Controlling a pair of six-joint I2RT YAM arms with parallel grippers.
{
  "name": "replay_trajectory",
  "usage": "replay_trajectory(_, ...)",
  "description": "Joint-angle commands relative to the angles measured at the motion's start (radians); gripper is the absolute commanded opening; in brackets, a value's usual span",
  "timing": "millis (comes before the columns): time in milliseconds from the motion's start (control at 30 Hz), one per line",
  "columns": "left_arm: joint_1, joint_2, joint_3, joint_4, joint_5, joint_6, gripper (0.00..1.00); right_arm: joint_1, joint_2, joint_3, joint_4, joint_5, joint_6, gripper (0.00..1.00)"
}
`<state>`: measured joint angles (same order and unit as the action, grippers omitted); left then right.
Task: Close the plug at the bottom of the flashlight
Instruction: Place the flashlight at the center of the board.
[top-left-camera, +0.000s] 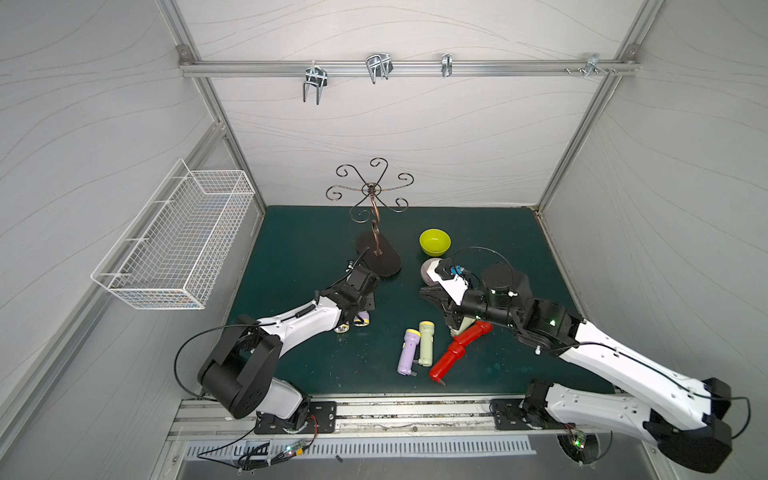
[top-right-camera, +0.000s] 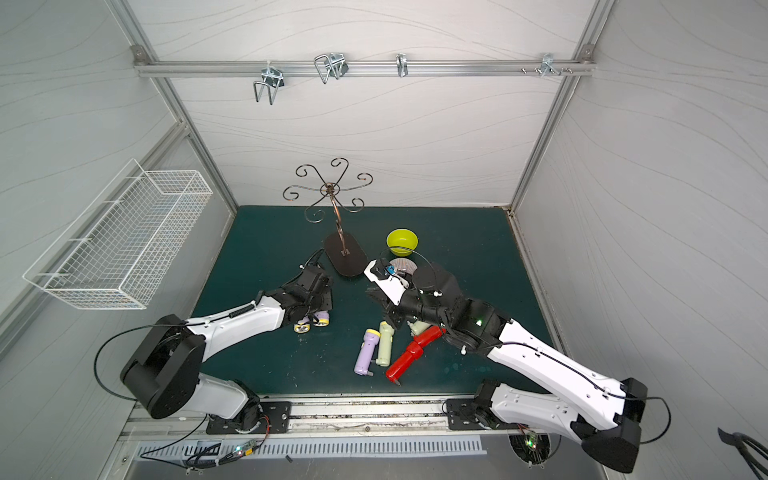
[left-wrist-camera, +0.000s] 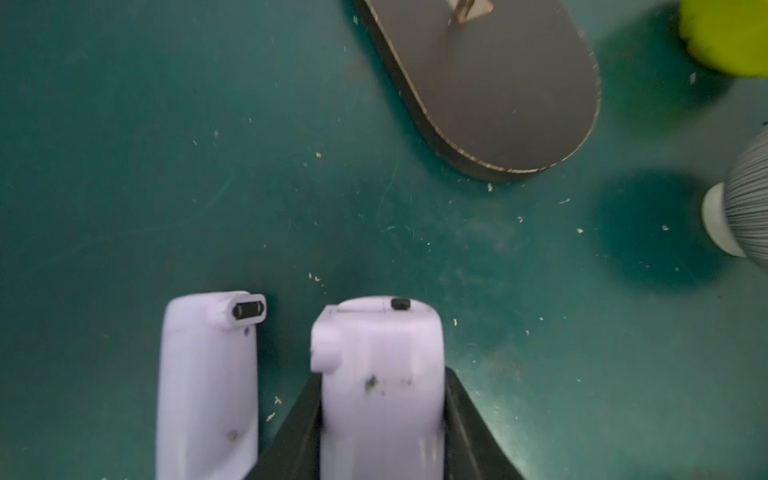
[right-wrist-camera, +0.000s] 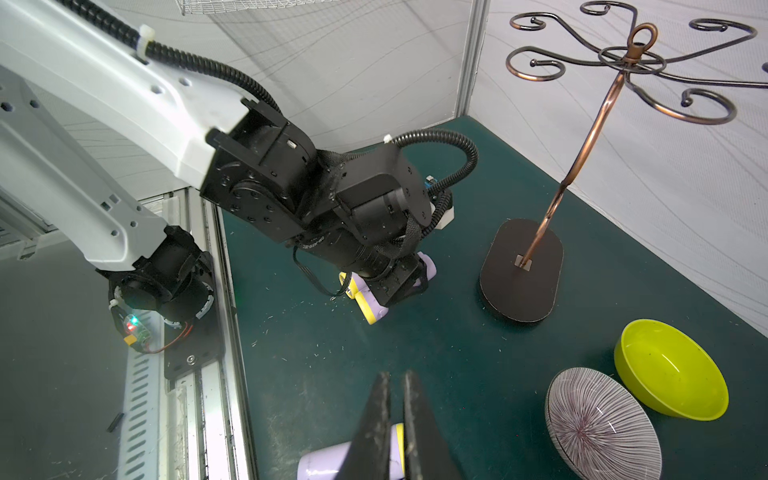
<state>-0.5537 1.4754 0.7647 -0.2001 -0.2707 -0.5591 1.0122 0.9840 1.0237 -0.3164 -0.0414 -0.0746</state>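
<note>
Over mat, left hand grips flashlight (lettering unreadable).

Found copper wire stand mid-back on the worktop, lime plastic bowl right of it, striped round bowl before that. Saw lilac plastic flashlight and lilac twin left of centre; third lilac flashlight, pale-green flashlight, red flashlight abreast near the front edge.

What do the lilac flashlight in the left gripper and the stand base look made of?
Lilac flashlight: probably moulded plastic, matte, with rounded edges and dark scuffs. Stand base: likely metal plate, dark matte coating, bright chips along its edge.
</note>
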Motion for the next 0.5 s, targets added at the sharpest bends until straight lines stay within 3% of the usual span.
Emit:
replay_trajectory(0, 0.017, 0.026, 0.013, 0.07, 0.022, -0.043, 0.0, 0.003, -0.006, 0.013, -0.002, 0.014, 0.013, 0.12)
replay_trajectory(467, 0.021, 0.093, -0.018, 0.085, 0.058, -0.036, 0.0, 0.003, 0.011, 0.015, -0.005, 0.025, 0.013, 0.14)
